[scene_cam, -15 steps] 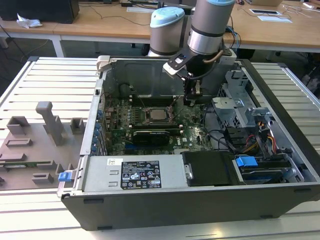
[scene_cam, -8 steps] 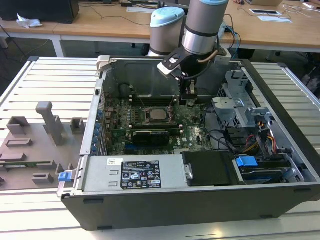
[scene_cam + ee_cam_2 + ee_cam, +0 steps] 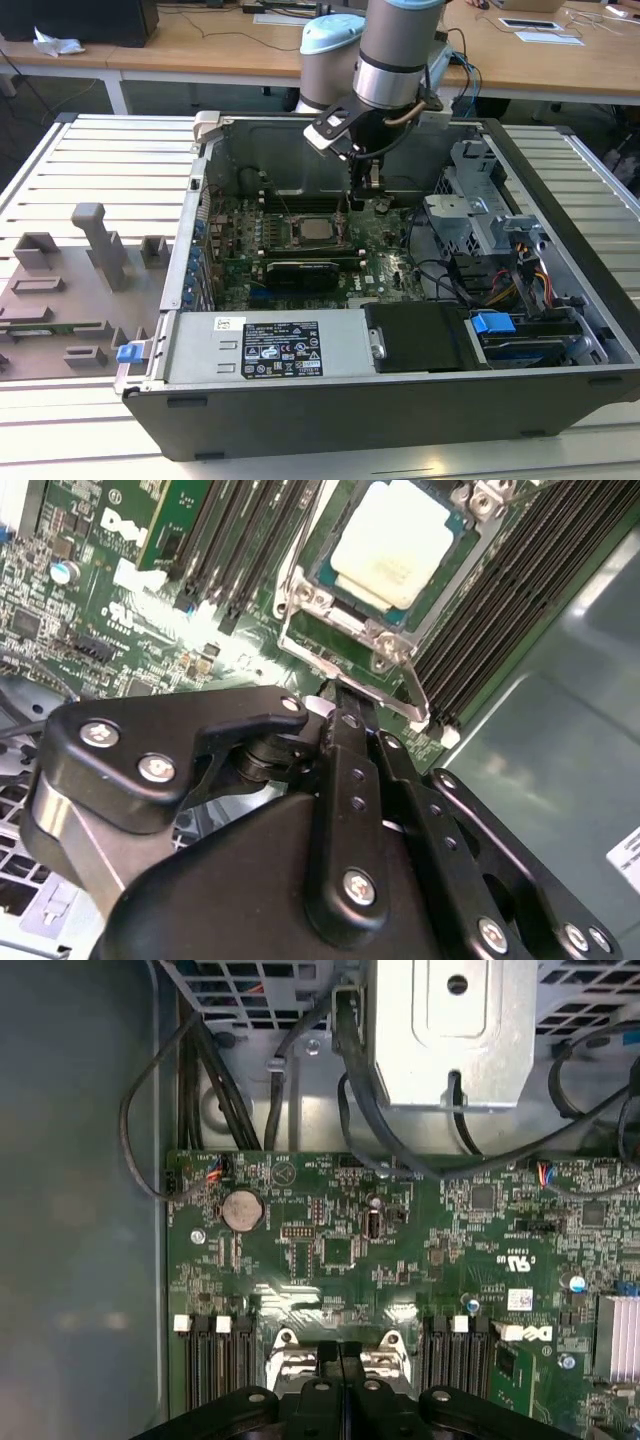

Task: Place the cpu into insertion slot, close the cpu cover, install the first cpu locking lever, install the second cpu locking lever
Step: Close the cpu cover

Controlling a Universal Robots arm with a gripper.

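One cpu (image 3: 392, 542); one cpu cover (image 3: 305, 598); fingers (image 3: 327, 1358) together

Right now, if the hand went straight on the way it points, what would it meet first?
Probably the edge of the thin silvery square cpu cover framing the grey-topped cpu; the hand points at it. Depth unclear.

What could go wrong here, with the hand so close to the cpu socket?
1. The hand is shut at the locking lever; slipping off, it might scrape the motherboard or memory slots.
2. Uneven pressure might shift the cpu cover over the cpu.
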